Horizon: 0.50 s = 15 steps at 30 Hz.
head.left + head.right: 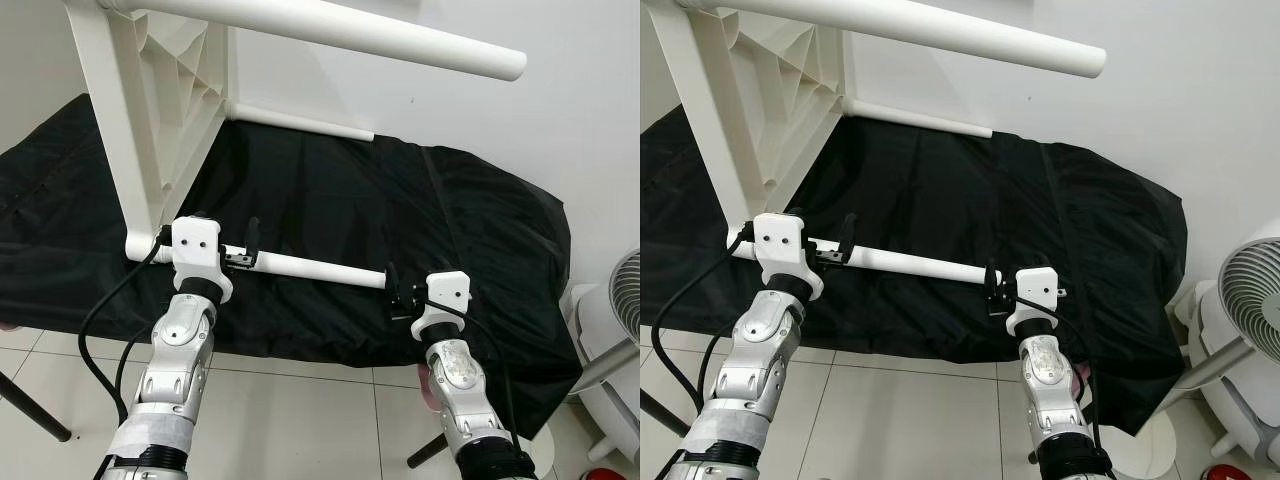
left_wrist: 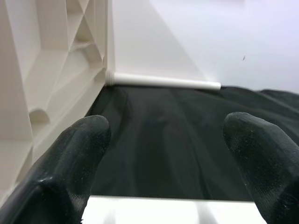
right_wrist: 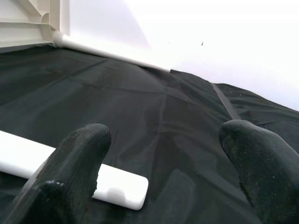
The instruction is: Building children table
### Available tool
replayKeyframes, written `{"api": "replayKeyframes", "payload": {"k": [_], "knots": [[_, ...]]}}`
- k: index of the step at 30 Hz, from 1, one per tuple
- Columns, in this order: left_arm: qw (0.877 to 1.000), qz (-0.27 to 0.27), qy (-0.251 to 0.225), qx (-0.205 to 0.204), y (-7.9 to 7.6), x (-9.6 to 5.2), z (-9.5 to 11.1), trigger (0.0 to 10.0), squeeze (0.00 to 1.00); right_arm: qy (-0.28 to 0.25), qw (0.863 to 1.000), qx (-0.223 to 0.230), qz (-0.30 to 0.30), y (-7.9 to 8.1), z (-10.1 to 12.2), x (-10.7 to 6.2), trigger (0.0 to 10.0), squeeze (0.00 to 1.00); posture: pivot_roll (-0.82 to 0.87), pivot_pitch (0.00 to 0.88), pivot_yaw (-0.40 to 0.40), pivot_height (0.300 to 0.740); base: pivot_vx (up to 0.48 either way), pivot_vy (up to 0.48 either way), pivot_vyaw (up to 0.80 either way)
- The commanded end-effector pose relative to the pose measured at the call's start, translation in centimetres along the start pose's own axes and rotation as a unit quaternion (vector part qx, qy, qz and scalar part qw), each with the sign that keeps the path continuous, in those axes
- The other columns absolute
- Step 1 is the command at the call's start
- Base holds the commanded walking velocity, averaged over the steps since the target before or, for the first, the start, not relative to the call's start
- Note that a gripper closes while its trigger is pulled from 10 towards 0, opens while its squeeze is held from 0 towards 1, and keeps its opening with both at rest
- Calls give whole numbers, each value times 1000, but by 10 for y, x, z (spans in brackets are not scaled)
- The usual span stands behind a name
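Observation:
A white plastic children's table stands on its side on a black cloth. One leg sticks out high up and another leg lies along the wall. The nearest leg runs rightwards from the table's lower corner, just above the cloth. My left gripper is open near that leg's base, and the leg passes beneath the fingers. My right gripper is open at the leg's free end, which lies beside one finger.
The black cloth covers a low surface that ends just in front of my arms, above a tiled floor. A white fan stands on the floor at the right. A white wall closes off the back.

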<state>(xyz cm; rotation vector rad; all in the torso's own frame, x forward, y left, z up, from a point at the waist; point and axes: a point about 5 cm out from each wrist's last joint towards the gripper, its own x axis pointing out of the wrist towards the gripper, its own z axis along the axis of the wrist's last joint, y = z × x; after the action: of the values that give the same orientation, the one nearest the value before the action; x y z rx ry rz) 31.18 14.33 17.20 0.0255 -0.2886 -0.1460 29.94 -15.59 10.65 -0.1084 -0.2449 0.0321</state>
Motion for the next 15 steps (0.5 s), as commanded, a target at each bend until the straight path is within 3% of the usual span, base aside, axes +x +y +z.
{"api": "replayKeyframes", "payload": {"k": [1,13,15], "knots": [[1000,-31,0,-4,-5,-1,1,10000,0,-5,1000,-6,-1,-2,1,-1,10000,0,49,0,-107,740,0,0,0],[999,-23,-2,-25,3,-5,7,10000,0,-6,1000,-4,3,0,3,0,10000,0,58,0,-121,740,0,0,0],[999,-21,-1,-25,3,-5,7,10000,0,-6,1000,-4,5,2,3,0,10000,0,59,0,-122,740,0,381,0]]}}
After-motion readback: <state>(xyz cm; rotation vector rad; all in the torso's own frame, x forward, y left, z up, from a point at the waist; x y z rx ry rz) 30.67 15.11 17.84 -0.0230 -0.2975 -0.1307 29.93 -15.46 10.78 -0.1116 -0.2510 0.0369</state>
